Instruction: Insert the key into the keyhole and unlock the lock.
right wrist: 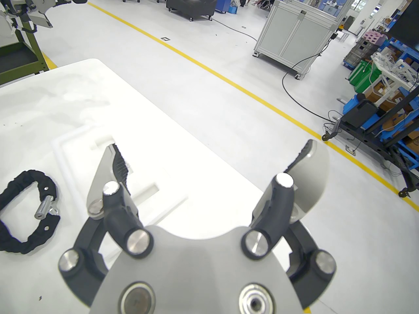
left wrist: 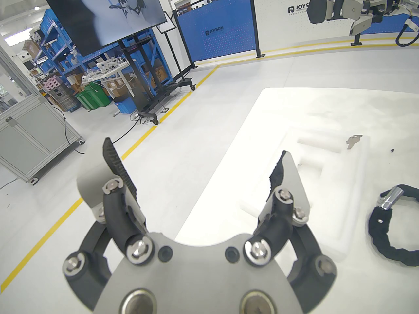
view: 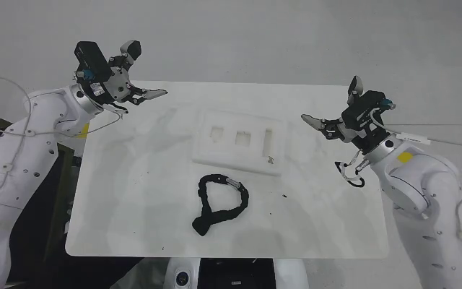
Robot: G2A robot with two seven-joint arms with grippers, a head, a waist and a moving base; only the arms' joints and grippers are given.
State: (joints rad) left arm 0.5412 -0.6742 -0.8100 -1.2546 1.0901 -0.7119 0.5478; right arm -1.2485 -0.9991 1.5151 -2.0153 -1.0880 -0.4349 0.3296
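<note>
1. Starting nearest me, the black chain lock (view: 220, 204) lies coiled on the table (view: 108, 217). Its metal cylinder (right wrist: 44, 207) has no key in it, as far as I can see.
2. Beyond it, the key (left wrist: 353, 140) rests on the white foam tray (view: 238, 141), near the corner toward my right arm.
3. Farthest out, my left gripper (left wrist: 196, 151) and right gripper (right wrist: 211, 147) hang spread wide and empty, well apart from both.
4. Nothing is done yet, I judge: grasping, inserting and turning the key all remain.

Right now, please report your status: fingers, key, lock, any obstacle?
Left gripper fingers open, empty; right gripper the same. Key on foam tray; lock on table. Nothing covers the key.
</note>
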